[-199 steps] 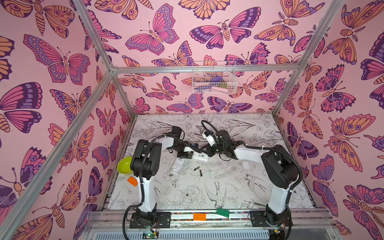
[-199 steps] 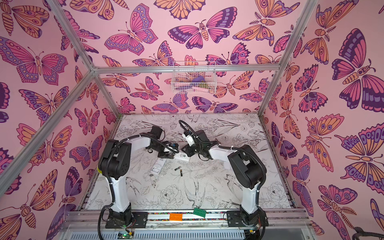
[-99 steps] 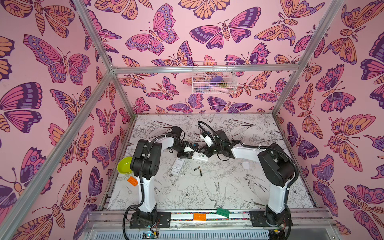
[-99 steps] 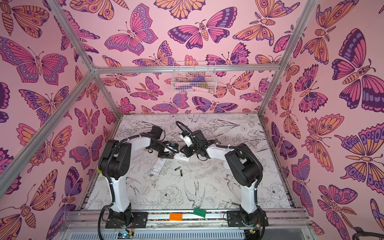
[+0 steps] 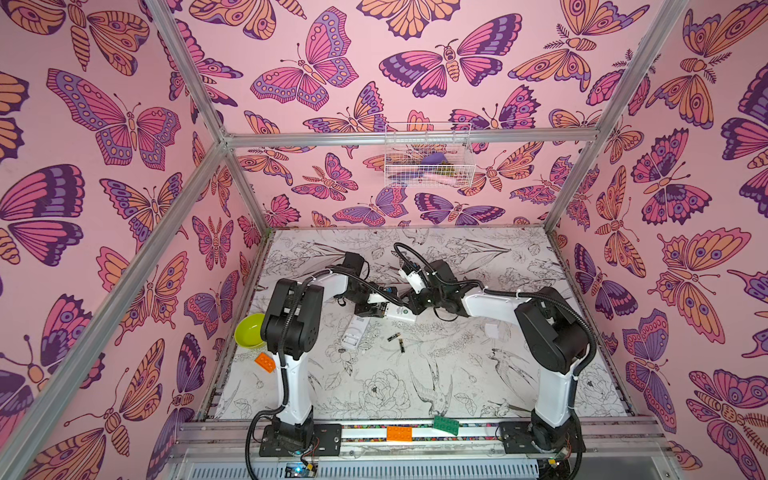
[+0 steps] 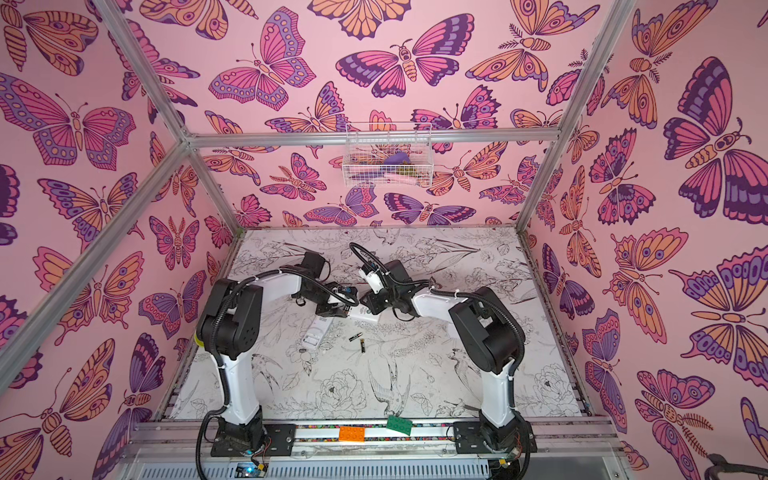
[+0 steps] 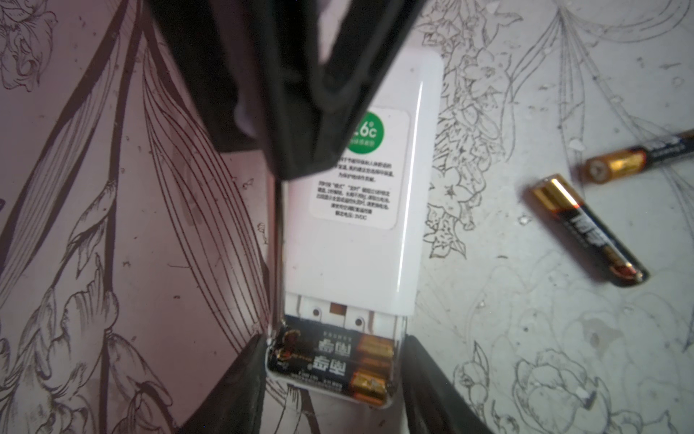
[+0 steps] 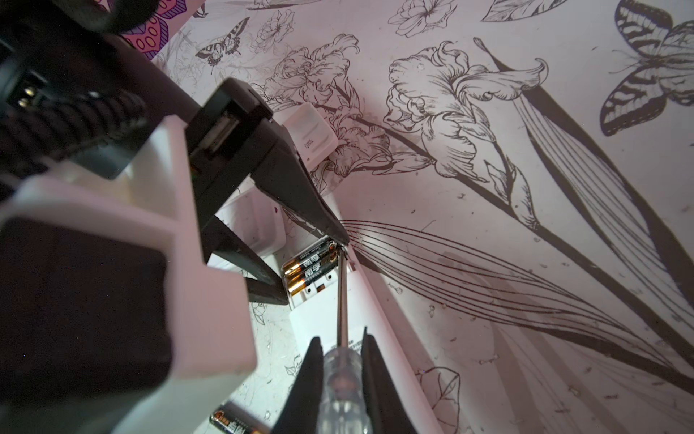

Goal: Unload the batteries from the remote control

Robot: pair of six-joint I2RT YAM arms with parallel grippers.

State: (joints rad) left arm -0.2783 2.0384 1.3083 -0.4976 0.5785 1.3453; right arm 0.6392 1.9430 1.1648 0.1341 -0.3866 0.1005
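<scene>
Two batteries [image 8: 310, 266] lie crosswise in the open end of the remote [image 7: 360, 244], clamped by our left gripper [image 7: 333, 349] near the middle of the tabletop [image 5: 415, 386]. Our right gripper [image 8: 340, 338], closed on a screwdriver [image 8: 341, 297], points along the remote, tip at their end, square to their length.

The remote [image 7: 349, 255] was smooth, glossy white plastic, with a matt, paper-like label [image 7: 360, 188] on its back. The batteries [image 7: 589, 229] had shiny black wrap and gold, metallic-looking ends. The screwdriver [image 8: 341, 297] had a bright polished metal shaft and a clear, glossy plastic handle. The fingers [image 8: 304, 390] of the right end effector [image 8: 341, 338] looked like matt black plastic. The counter [image 7: 544, 357] was a matt printed sheet, lightly specked. The bowl [image 5: 247, 332] was glossy green plastic, the frame [image 5: 311, 139] dull brushed metal, and the basket [image 5: 399, 141] white-coated wire.
</scene>
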